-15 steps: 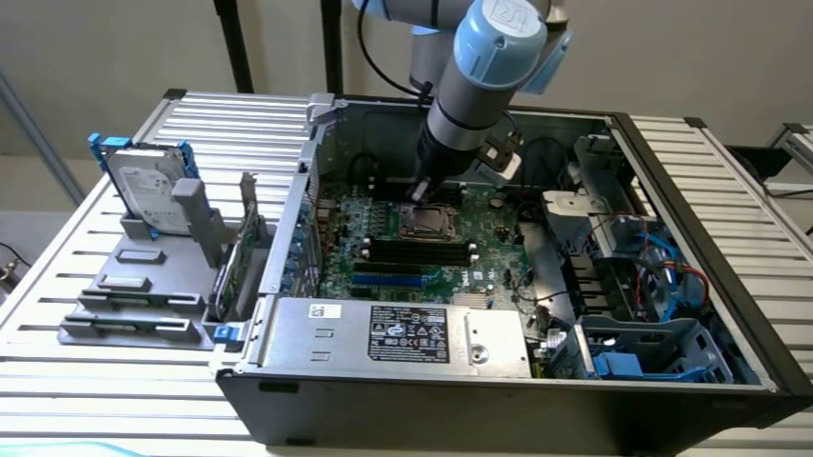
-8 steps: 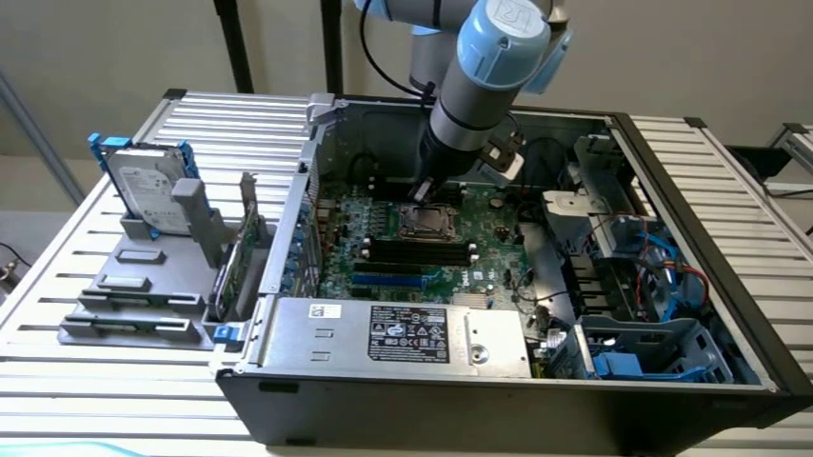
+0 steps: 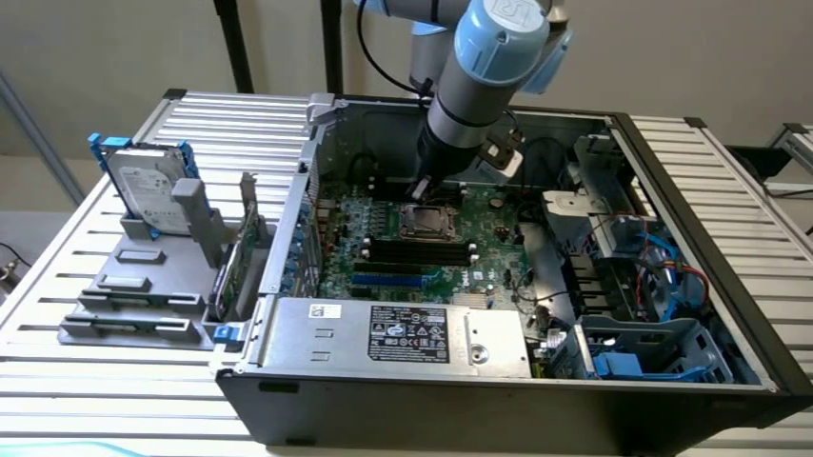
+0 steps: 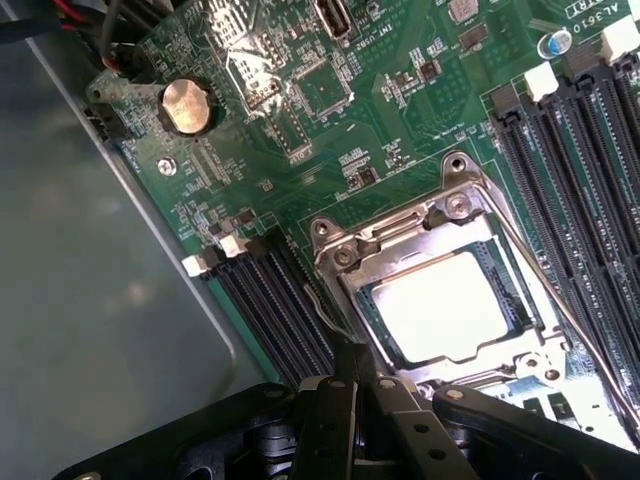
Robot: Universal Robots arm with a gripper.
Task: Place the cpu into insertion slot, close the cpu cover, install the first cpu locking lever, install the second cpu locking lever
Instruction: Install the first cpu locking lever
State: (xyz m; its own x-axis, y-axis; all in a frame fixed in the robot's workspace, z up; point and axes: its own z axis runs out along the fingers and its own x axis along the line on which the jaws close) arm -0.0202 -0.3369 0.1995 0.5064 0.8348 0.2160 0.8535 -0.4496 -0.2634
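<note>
Wrist view shows close up what the exterior view leaves tiny: the cpu (image 4: 445,305) seated in the slot (image 3: 424,221), cover (image 4: 350,250) down over its edges, a lever (image 4: 560,300) along one side. Exterior view takes in the whole case (image 3: 508,419) holding the board (image 3: 496,271). The gripper (image 4: 345,375), fingers closed together, sits just beside the cover's edge.
</note>
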